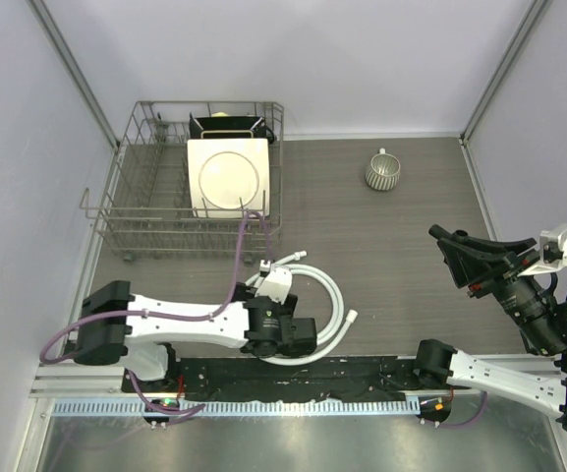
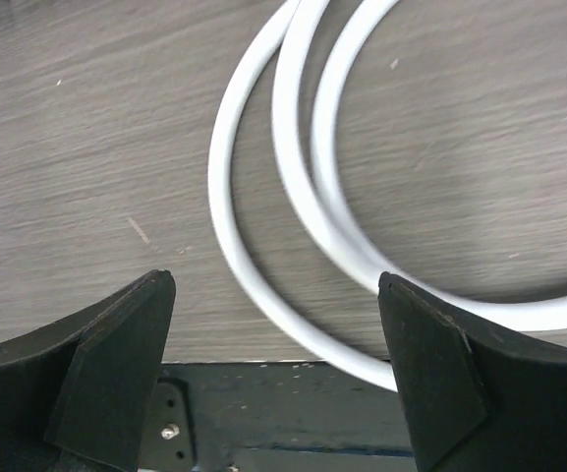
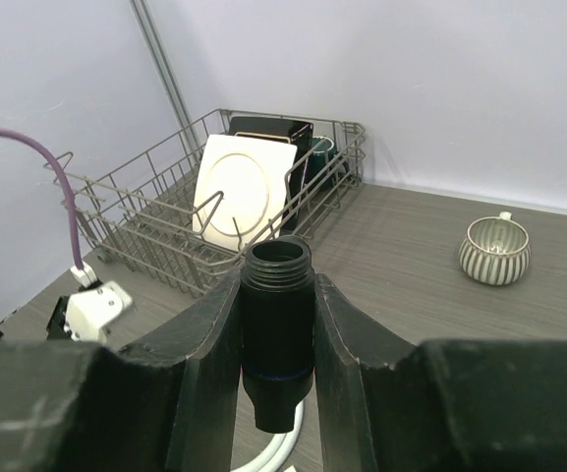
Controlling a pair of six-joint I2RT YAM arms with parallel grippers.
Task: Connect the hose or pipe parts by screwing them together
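Two jobs here: your right hand (image 3: 277, 329) is clamped on the black fitting (image 3: 276, 270), mouth up and off the desk (image 1: 411, 226), probably to meet a hose end. Your left hand (image 2: 275, 295) hangs fingers apart over the white hose (image 2: 221, 177) loops by the desk's near edge. Only the right wrist view shows the fitting's thread.

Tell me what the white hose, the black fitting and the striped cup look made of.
The white hose: likely flexible plastic, smooth and slightly glossy, lying in curved loops. The black fitting: probably hard moulded plastic, matte, ridged at the top. The striped cup: looks like glazed ceramic, ribbed.
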